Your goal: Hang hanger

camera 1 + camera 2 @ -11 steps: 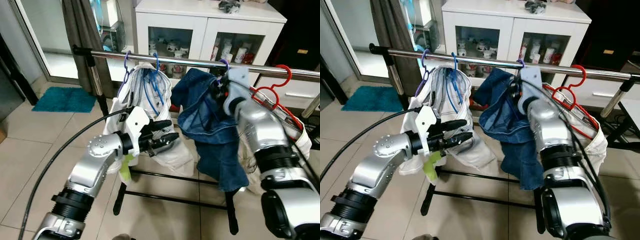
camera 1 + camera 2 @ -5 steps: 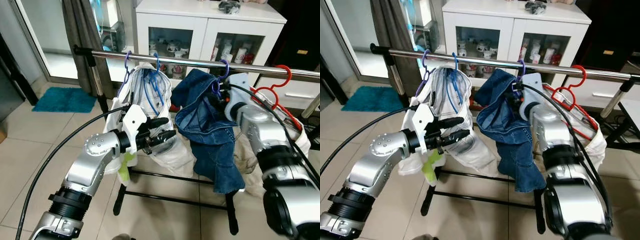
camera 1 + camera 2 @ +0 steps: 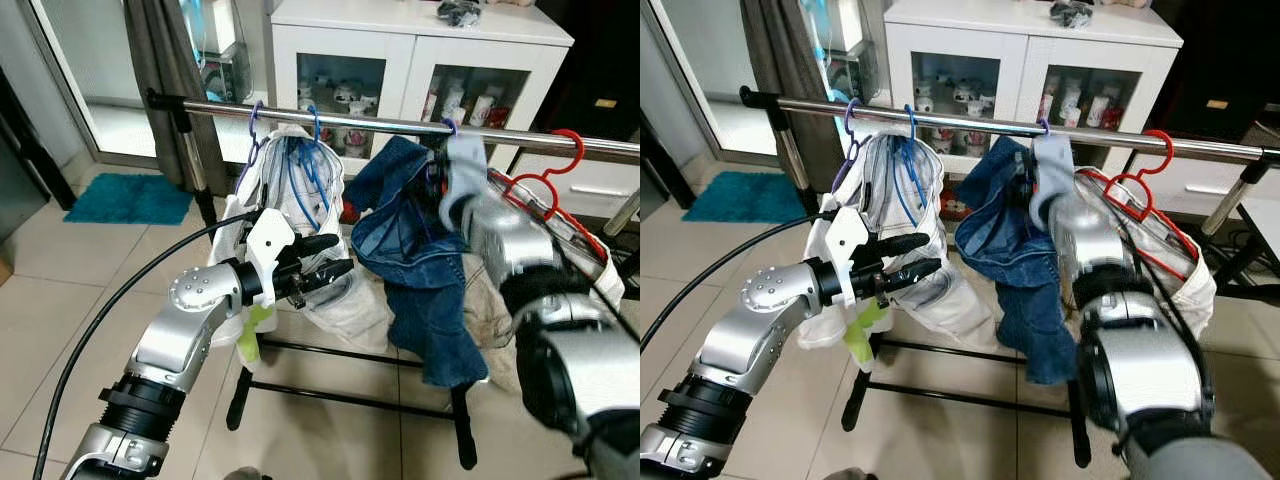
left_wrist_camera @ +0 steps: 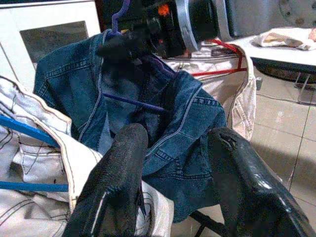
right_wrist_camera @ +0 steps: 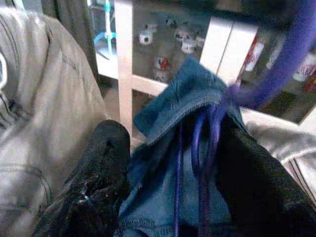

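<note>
Purple hanger (image 5: 210, 143) carrying the denim garment (image 3: 415, 250) sits hooked on the rail (image 3: 350, 122), right gripper (image 5: 168, 163) open round its neck (hook seated, I judge). Left gripper (image 3: 325, 272) waits released, near the white garment (image 3: 290, 200).

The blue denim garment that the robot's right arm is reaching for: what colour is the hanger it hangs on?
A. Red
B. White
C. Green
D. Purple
D. The purple hanger runs through the blue denim garment right at the right gripper, and its hook sits on the metal rail.
</note>
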Available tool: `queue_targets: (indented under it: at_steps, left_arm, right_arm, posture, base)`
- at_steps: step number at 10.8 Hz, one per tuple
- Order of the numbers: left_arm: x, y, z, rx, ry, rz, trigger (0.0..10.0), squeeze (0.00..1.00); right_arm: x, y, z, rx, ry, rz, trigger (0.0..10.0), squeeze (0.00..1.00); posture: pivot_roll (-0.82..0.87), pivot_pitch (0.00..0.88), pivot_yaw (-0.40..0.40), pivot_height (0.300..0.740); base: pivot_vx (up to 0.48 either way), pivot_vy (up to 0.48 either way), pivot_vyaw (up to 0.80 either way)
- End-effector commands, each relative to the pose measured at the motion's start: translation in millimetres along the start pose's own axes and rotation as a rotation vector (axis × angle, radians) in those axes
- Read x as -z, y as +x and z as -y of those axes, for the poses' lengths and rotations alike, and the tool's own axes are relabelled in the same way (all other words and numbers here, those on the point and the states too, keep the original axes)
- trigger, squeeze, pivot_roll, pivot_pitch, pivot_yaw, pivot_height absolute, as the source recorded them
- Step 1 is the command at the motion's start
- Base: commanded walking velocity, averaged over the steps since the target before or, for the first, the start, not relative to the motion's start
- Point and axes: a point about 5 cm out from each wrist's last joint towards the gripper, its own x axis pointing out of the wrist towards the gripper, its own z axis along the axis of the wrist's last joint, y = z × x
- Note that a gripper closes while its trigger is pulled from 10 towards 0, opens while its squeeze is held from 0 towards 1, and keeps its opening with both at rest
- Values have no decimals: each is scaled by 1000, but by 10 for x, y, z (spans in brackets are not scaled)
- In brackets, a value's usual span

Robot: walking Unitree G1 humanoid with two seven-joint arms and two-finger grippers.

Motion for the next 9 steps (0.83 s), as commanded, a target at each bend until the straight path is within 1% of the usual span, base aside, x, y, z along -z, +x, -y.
queue_targets:
  at_steps: [1, 2, 3, 6, 9]
  left_arm:
    - [-45, 2, -27, -7, 25, 2, 10000, 0]
    - [-46, 0, -26, -9, 26, 2, 10000, 0]
    - [-46, -2, -24, -9, 27, 2, 10000, 0]
    - [-44, -8, -31, -14, 29, -1, 10000, 0]
    - [-49, 1, -38, -17, 31, 0, 10000, 0]
  right_arm:
    - [-22, 8, 21, 17, 4, 5, 7451, 0]
    - [-31, 21, 13, 24, 6, 7, 3059, 0]
    - [-30, 27, 6, 27, 6, 7, 0, 0]
    - [7, 38, -5, 29, -11, -9, 0, 0]
    - [19, 34, 21, 43, -16, -10, 0, 0]
  posture:
    - [-12, 0, -3, 740]
    - [-8, 0, -6, 740]
    - [-8, 0, -6, 740]
    - [-7, 0, -10, 740]
    - [-3, 0, -12, 740]
  base:
    - [0, 0, 0]
    - [0, 0, 0]
    - [0, 0, 0]
    - [0, 0, 0]
    - [0, 0, 0]
